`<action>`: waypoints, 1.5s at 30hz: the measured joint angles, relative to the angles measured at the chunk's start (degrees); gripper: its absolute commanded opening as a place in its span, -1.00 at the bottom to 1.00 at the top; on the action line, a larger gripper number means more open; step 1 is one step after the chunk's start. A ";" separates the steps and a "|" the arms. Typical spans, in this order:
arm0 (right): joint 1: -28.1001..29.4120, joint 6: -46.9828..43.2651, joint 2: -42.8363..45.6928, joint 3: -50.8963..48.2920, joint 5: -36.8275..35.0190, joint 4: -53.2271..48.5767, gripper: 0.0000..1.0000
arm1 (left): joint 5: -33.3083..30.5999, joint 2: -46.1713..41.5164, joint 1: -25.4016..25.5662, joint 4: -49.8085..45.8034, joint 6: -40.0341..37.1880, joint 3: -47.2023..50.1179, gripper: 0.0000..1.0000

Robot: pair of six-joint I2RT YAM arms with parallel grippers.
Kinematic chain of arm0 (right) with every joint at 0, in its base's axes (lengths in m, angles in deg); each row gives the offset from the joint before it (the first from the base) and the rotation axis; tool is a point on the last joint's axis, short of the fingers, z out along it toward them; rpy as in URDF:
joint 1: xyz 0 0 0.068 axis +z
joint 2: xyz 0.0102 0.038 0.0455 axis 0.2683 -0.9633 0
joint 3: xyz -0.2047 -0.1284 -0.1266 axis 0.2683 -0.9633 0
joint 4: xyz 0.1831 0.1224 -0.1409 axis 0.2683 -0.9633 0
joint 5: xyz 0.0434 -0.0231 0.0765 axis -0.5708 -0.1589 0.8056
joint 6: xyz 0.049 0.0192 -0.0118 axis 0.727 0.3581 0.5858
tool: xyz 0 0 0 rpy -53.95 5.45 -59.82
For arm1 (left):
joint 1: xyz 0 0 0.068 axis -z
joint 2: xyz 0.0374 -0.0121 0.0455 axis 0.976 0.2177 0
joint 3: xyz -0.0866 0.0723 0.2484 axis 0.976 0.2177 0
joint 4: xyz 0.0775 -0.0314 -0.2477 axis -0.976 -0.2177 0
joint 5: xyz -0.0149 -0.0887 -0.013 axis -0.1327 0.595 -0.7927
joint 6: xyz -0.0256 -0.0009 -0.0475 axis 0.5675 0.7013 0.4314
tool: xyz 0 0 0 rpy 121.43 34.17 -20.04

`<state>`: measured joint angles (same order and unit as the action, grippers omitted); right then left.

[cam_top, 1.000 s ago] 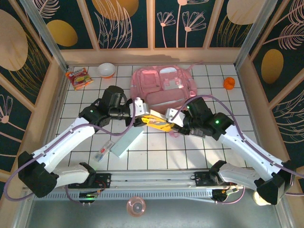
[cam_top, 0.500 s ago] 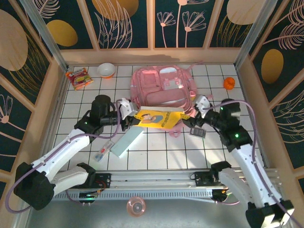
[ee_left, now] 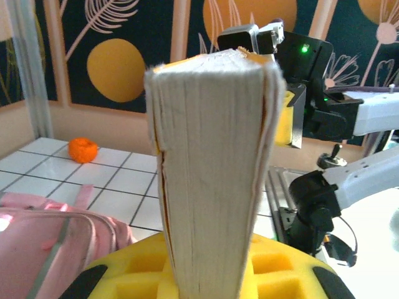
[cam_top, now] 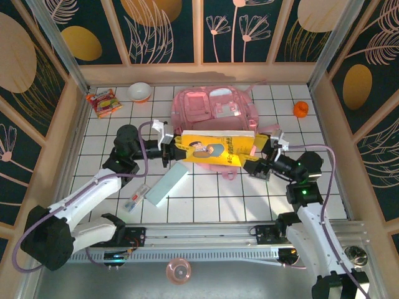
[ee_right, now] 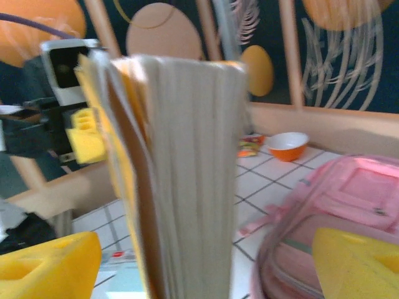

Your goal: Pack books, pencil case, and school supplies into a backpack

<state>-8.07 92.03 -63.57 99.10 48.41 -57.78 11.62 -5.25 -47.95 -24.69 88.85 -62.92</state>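
Left jaws: your left gripper [cam_top: 174, 147] is clamped on one end of the yellow book [cam_top: 215, 149]. In the left wrist view its yellow pads [ee_left: 124, 280] press against the page block with no gap.
Right jaws: your right gripper [cam_top: 259, 149] stands wide apart around the book's other end. In the right wrist view its pads [ee_right: 43, 265] sit clear of the pages on both sides, so it grips nothing.
Between the jaws: the book spans from one gripper to the other, with the cover and its drawn figure facing the arm bases, raised off the tiled table [cam_top: 206, 193].
Beyond the jaws: the pink backpack [cam_top: 215, 109] lies flat on the far side of both grippers, its near edge under the book.
Nearer than the left jaws: the mint-green pencil case [cam_top: 167, 185] lies diagonally on the tiles, toward the arm bases and apart from the gripper. The clear packet [cam_top: 137, 198] lies just beside its near end.
Outboard of the right jaws: a small orange object [cam_top: 301, 109] sits on the tiles, well apart.
Far outboard of the left jaws: a bowl [cam_top: 139, 91] and a snack packet [cam_top: 103, 101] sit near the back corner.
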 measured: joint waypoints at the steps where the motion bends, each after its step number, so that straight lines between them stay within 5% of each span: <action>1: 0.00 1.62 -0.70 0.00 1.79 1.90 0.51 | 0.76 0.87 0.00 0.02 0.52 -0.52 -1.00; 3: 0.00 4.44 -2.14 0.00 4.70 5.03 0.33 | 1.97 2.03 0.00 0.02 0.98 -1.20 -1.00; 6: 0.00 7.78 -5.03 0.66 8.52 7.76 -0.19 | 3.08 2.84 0.00 0.07 1.84 -1.70 -1.00; 8: 0.00 8.33 -7.10 1.73 10.36 7.74 -1.00 | 3.43 2.89 0.00 0.57 2.40 -1.88 -0.89; 12: -0.68 7.58 -8.74 4.17 10.95 4.02 -1.00 | 1.01 3.10 -0.22 0.24 2.78 -2.60 0.11; 15: -4.70 9.20 -8.20 4.31 8.17 0.94 -1.00 | -5.88 3.13 0.00 -3.98 0.04 -5.68 0.44; 20: -12.81 14.38 -4.87 6.47 -9.90 -11.89 -1.00 | -21.38 4.00 2.62 -13.94 -11.45 -11.54 0.59; 26: -14.14 16.63 -5.20 14.69 -33.79 -32.81 -1.00 | -34.67 13.88 9.73 -23.02 -25.73 -17.40 0.65; 34: -14.14 16.65 -4.74 14.73 -38.32 -42.80 -1.00 | -45.44 32.83 13.97 -29.53 -34.03 -27.08 0.78; 45: -14.14 16.65 -3.80 14.71 -38.99 -44.98 -1.00 | -49.86 48.94 13.99 -33.70 -38.86 -39.39 0.85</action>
<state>-22.22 108.68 -67.37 113.81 9.42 -102.77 -38.23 43.69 -33.96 -58.39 49.99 -102.30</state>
